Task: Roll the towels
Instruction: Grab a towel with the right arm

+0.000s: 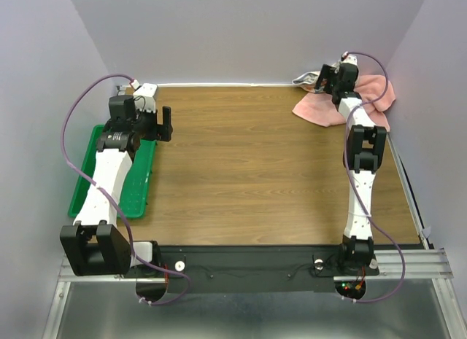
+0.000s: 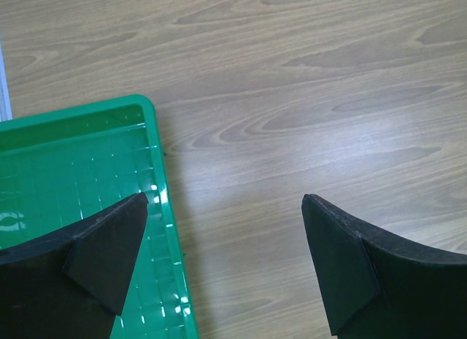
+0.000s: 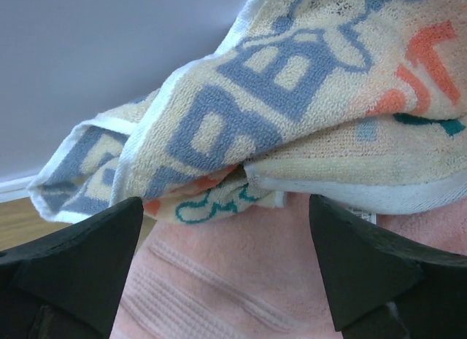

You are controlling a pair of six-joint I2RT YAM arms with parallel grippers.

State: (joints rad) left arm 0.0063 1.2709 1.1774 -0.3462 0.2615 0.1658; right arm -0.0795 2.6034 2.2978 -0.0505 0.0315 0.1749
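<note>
The two towels lie bunched together in the far right corner of the table (image 1: pixel 248 164), neither one rolled. The salmon-pink terry towel (image 1: pixel 368 98) is spread in a loose heap on the wood, close to the right wall. The smaller printed towel (image 1: pixel 305 80) sits crumpled at its far left edge, against the back wall. In the right wrist view the printed towel (image 3: pixel 292 98) is cream-white with blue-grey block letters and touches of orange and teal. It rests folded over the pink towel (image 3: pixel 241 288), whose ribbed band shows below it. The right arm reaches out over this heap, and the right fingers (image 3: pixel 80 259) are spread wide just above the cloth with nothing between them. The top view shows those fingers (image 1: pixel 323 78) over the place where the two towels meet. On the far left side of the table, well apart from the towels, the left fingers (image 1: pixel 167 124) hang spread wide and hold nothing. In the left wrist view one of the left fingers (image 2: pixel 102 259) is over the corner of a green plastic tray (image 2: pixel 73 157) and the other is over bare wood (image 2: pixel 292 98). The tray (image 1: pixel 84 178) lies along the table's left edge, partly under the left arm.
</note>
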